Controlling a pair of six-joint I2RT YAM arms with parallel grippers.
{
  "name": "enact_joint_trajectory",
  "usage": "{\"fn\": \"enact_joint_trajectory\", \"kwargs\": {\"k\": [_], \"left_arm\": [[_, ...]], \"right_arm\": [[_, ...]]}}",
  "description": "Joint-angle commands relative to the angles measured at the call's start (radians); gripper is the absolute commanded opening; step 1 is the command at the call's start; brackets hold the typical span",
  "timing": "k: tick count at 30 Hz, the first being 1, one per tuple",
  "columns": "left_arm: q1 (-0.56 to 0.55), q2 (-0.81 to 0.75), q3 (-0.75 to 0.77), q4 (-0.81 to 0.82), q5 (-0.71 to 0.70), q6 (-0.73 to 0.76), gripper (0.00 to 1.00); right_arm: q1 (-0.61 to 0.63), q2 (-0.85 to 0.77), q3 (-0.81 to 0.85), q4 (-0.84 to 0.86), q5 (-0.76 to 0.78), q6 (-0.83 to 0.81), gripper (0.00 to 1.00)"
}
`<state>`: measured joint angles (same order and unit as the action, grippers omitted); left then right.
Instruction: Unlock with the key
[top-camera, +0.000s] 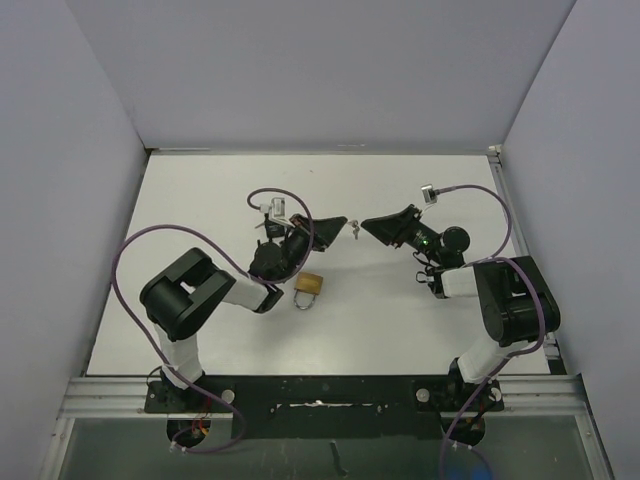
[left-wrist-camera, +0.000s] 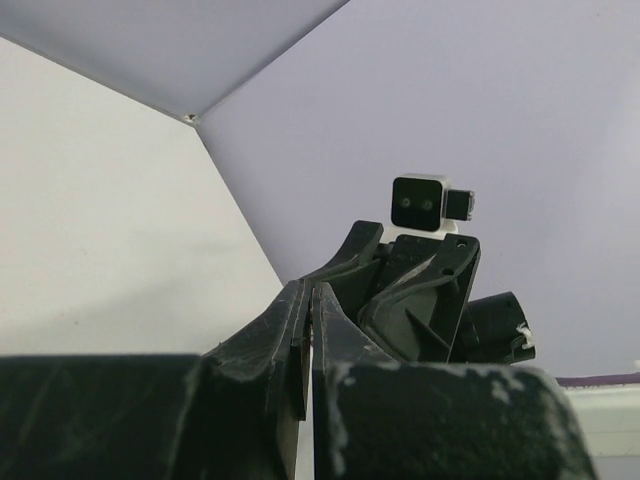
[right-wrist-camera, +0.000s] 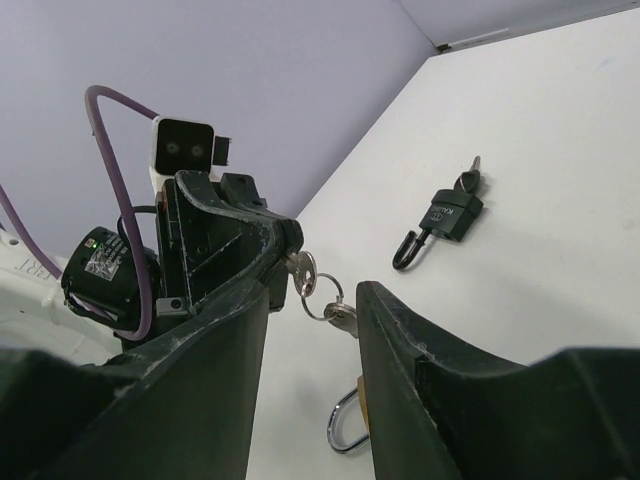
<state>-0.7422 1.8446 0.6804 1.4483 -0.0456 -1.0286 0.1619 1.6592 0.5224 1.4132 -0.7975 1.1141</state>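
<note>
L gripper (top-camera: 343, 221) pinches key (top-camera: 353, 230).

Two arms (top-camera: 190, 295) (top-camera: 505, 300), two padlocks (top-camera: 310, 285) (right-wrist-camera: 447, 215), one ring of keys (right-wrist-camera: 340, 318)

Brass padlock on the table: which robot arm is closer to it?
Left. The left arm lies right beside the brass padlock; the right arm is farther off, beyond and rightward.
</note>
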Motion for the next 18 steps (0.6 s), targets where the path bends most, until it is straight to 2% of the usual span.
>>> {"fn": "enact_joint_trajectory", "kwargs": {"k": [1, 18], "left_arm": [[-0.013, 0.021, 0.072, 0.07, -0.026, -0.056, 0.0], [-0.028, 0.113, 0.172, 0.072, -0.034, -0.19, 0.0]], "right_arm": [[-0.012, -0.013, 0.018, 0.079, 0.008, 0.0, 0.41], [-0.055, -0.002, 0.07, 0.079, 0.022, 0.098, 0.33]]}}
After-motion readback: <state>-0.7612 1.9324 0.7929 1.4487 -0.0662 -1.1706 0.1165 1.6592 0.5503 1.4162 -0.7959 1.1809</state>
